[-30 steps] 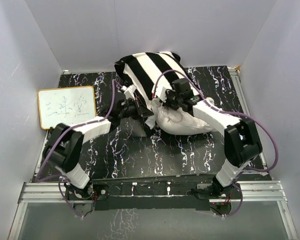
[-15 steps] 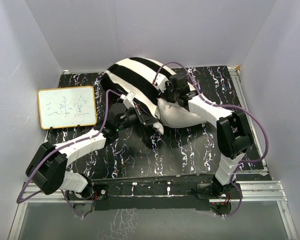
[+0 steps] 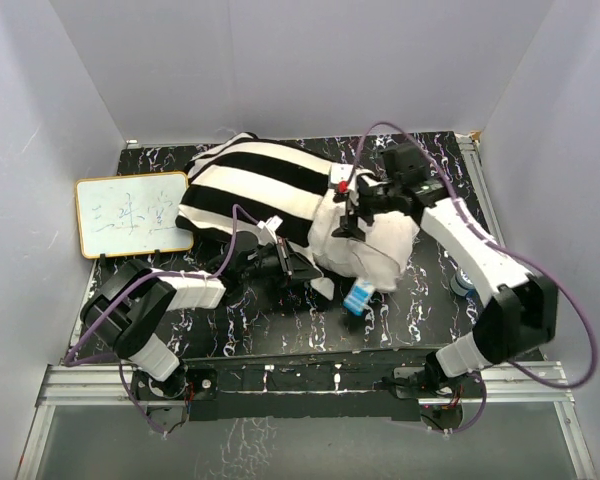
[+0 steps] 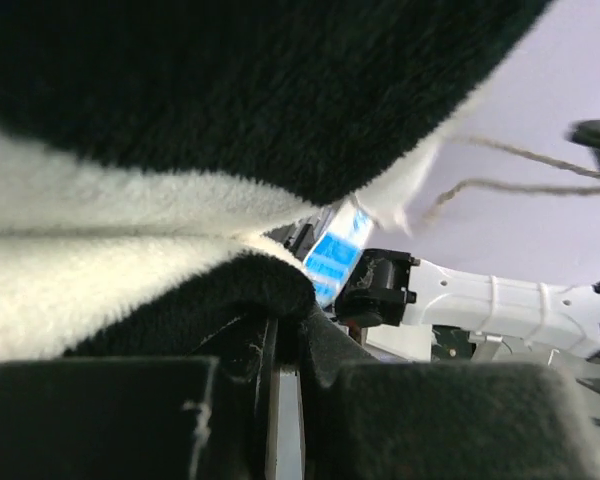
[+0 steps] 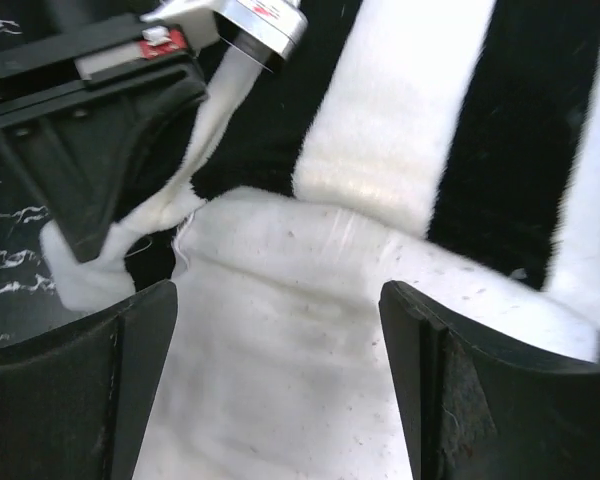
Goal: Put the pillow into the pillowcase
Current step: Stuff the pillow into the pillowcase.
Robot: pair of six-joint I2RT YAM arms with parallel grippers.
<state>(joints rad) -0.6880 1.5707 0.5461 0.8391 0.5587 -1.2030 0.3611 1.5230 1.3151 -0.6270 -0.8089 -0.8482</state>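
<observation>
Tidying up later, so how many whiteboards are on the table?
1: the whiteboard at the table's left edge, left of the pillowcase. Bedding could hide another.

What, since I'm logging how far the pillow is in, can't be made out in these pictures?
How deep the pillow sits in the pillowcase: top view, the striped cloth covers it.
How much cloth the left claw pinches: left wrist view, close blurred fabric fills much of the frame.
Writing on the whiteboard: top view, too small.
What the blue-and-white item by the pillow is: top view, too small; left wrist view, cloth cuts it off.
</observation>
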